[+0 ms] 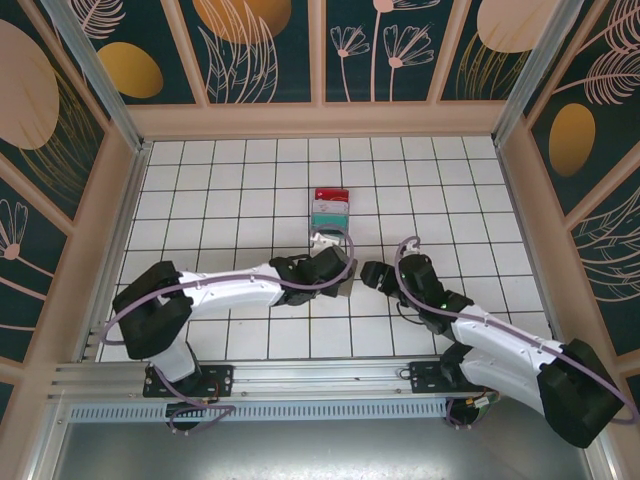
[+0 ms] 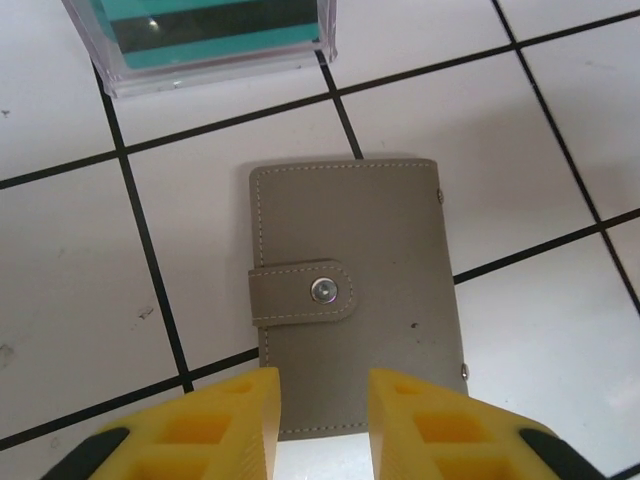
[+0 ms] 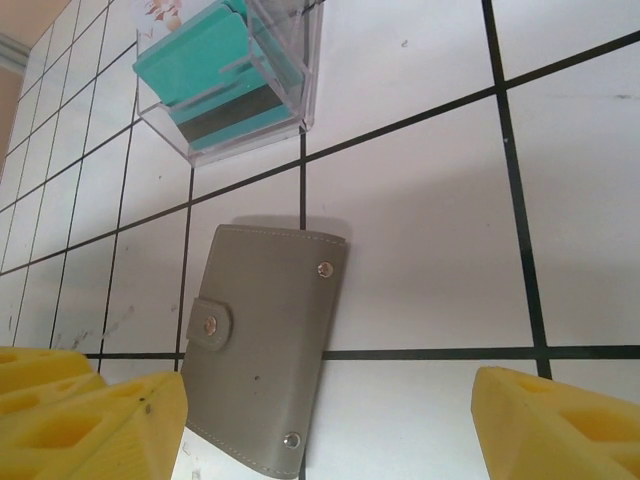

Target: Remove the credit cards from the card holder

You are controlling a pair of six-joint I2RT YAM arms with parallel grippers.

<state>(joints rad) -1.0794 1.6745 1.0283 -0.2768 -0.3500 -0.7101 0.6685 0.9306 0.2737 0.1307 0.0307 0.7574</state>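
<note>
The card holder (image 2: 355, 260) is a flat grey-brown wallet lying on the white tiles, its strap snapped shut. The credit cards are in the clear plastic box beyond it. My left gripper (image 2: 323, 385) hovers over its near short edge, yellow fingers (image 2: 240, 410) a narrow gap apart with nothing between them. In the right wrist view the card holder (image 3: 265, 330) lies at lower left, and my right gripper (image 3: 325, 400) stands partly open just to its right. From the top view the left gripper (image 1: 338, 268) and right gripper (image 1: 372, 272) nearly meet at the table's middle.
A clear plastic box (image 2: 215, 40) holding a red, white and teal stack stands just beyond the card holder; it also shows as the box (image 1: 330, 208) in the top view. Patterned walls (image 1: 320, 60) enclose the tiled floor (image 1: 230, 190) on three sides.
</note>
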